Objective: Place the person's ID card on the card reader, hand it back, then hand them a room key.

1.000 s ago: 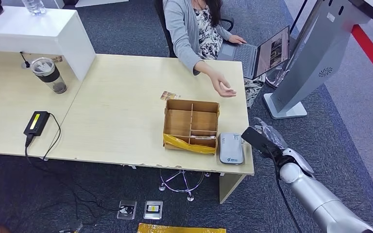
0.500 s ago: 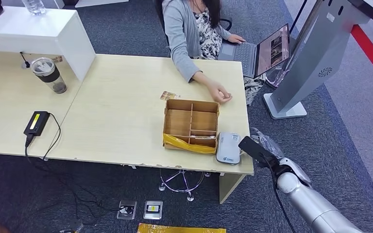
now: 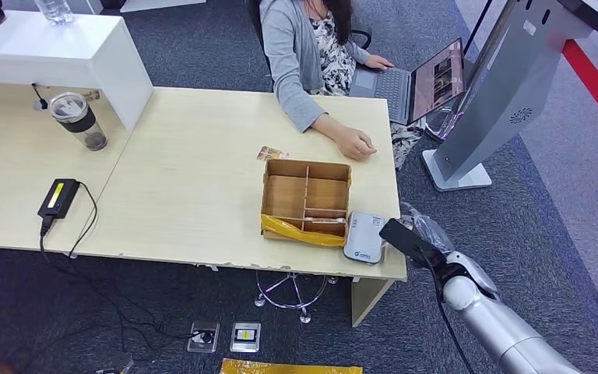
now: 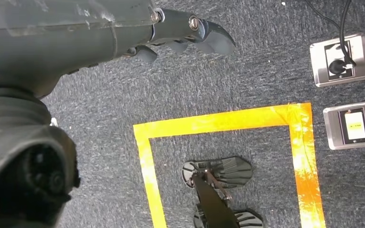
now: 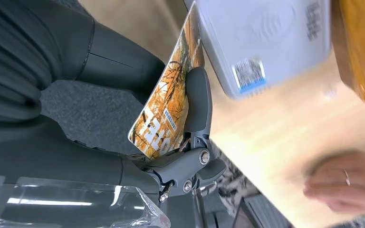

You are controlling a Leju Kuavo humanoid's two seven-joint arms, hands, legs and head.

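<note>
Head view shows the right hand point(image 3: 409, 240) just off the desk's point(image 3: 195, 179) near right corner, over grey carpet, with open floor to its right out to the grey kiosk stand point(image 3: 498, 86). Right wrist view shows this hand point(image 5: 138, 118) gripping a card point(image 5: 168, 104) with an orange printed face, pinched between the thick thumb and a darker finger point(image 5: 197, 102), its top edge close to the white card reader point(image 5: 266, 38). The card reader point(image 3: 364, 237) lies at the desk edge just beside the hand. Touching the reader on the side away from the hand is a brown divided box point(image 3: 306, 199) with yellow tape along its near wall. Beyond the box the person's hand point(image 3: 356, 145) rests loosely curled on the desk, well apart from the robot's hand. Another small card point(image 3: 271, 153) lies behind the box. Left wrist view shows the left hand point(image 4: 180, 33) hanging over carpet and yellow floor tape point(image 4: 228, 123), fingers loosely apart, holding nothing.

Since a second ago the right hand has edged toward the reader, the reader has slid slightly toward the box, and the person's hand has dropped from raised to the desk.
</note>
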